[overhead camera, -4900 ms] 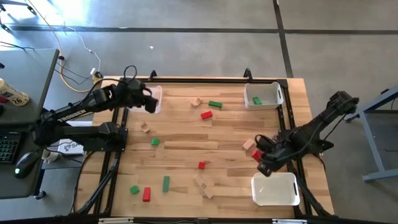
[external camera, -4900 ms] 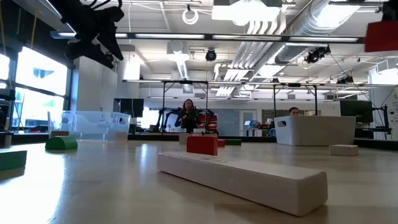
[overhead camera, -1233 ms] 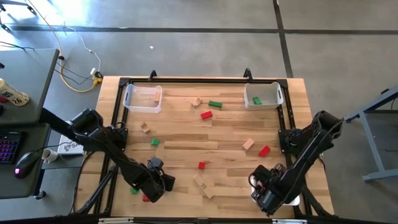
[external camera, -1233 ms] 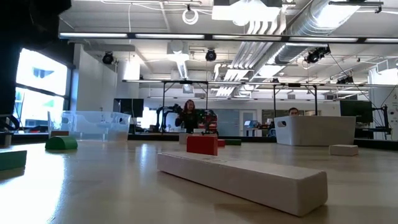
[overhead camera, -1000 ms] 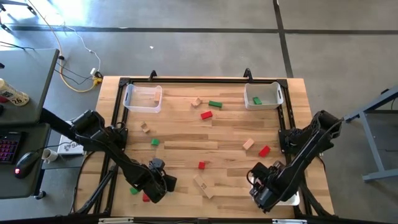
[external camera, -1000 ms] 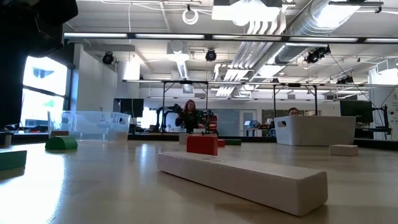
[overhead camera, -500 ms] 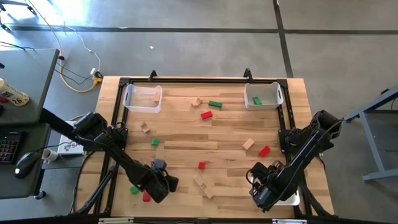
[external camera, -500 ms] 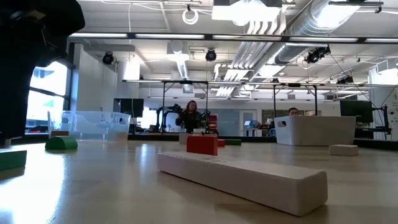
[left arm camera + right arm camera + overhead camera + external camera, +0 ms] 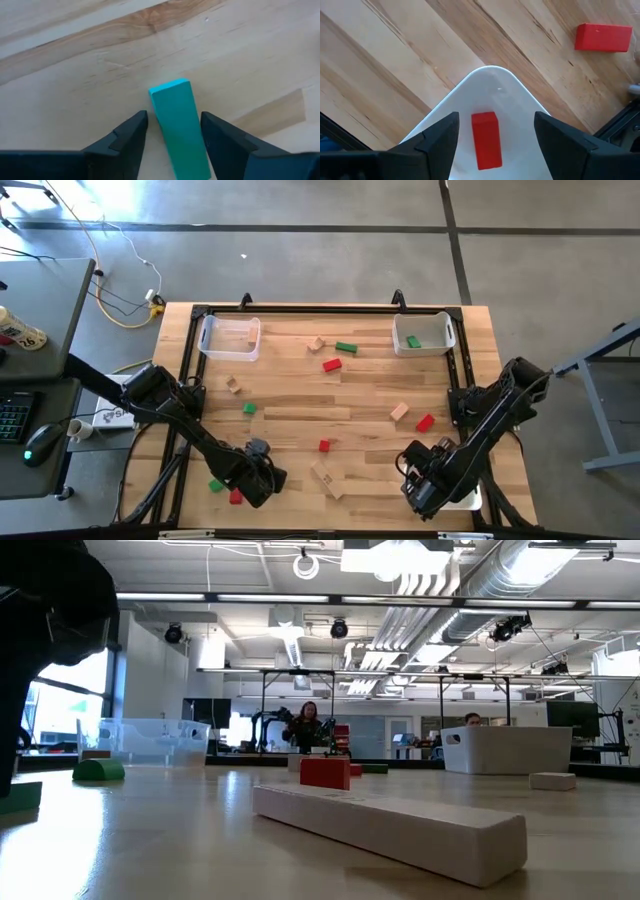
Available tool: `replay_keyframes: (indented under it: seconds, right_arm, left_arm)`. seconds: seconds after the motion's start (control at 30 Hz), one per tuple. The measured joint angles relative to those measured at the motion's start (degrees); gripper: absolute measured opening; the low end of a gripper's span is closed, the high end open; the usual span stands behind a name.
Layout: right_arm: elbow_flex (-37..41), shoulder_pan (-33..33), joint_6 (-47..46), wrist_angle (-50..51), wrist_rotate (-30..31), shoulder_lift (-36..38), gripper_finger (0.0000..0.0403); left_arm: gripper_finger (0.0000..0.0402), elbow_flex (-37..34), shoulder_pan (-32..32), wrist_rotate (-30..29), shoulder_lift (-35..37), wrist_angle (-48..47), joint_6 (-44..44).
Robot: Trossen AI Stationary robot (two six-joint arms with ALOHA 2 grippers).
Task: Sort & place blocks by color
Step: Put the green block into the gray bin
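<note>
A green bar [image 9: 172, 97] lies flat on the wood table near the front edge, left of centre. My left gripper [image 9: 262, 478] stands over it, pointing down and open [image 9: 173, 120], one finger on each long side with a narrow gap showing at both. In the high view the gripper hides the bar. My right gripper [image 9: 422, 488] hangs open [image 9: 496, 117] over the white bin [image 9: 490, 80] at the near right. A red block [image 9: 486, 140] lies on that bin's floor below it.
Red [image 9: 236, 496] and green [image 9: 215, 484] blocks lie left of my left gripper, and tan bars [image 9: 327, 478] to its right. More blocks are scattered mid-table, among them a red one [image 9: 603, 37]. At the far edge stand a clear bin [image 9: 229, 338] and a white bin [image 9: 423, 333] holding a green block.
My left gripper has moved well toward the table's front edge and come down over the green bar. In the low view its dark arm has sunk lower at the left.
</note>
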State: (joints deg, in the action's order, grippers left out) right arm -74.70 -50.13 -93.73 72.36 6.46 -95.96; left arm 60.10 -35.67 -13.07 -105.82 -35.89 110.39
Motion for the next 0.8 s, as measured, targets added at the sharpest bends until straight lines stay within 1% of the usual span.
replay_keyframes:
  seconds: [0.07,0.27,0.47,0.57,0.7,0.8]
  right_arm:
    - [0.0,0.0,-0.07,-0.15,0.05,0.0,0.0245]
    - [0.02,0.0,-0.27,-0.19,1.69,-0.02,0.0245]
    - [0.02,1.02,-0.29,-0.51,2.38,-0.02,0.0245]
    - [-0.34,1.8,0.67,-1.03,2.58,-0.04,0.0245]
    - [-1.8,2.96,4.83,-3.34,4.77,-0.04,0.0245]
    - [-3.31,3.99,10.29,-7.02,7.2,-0.06,0.0245]
  left_arm:
    - [0.0149,-0.03,0.03,0.2,-0.04,-0.17,-1.99]
    - [0.0065,-0.02,0.05,0.45,-0.11,-1.39,-6.54]
    - [0.0063,-0.12,0.14,0.26,-0.04,-0.25,-10.08]
    - [0.0063,-0.29,0.14,-0.82,1.02,1.2,-10.99]
    - [0.0063,-0.48,1.17,-3.4,3.23,2.88,-12.17]
    - [0.0063,-0.38,2.5,-4.66,5.12,5.38,-14.42]
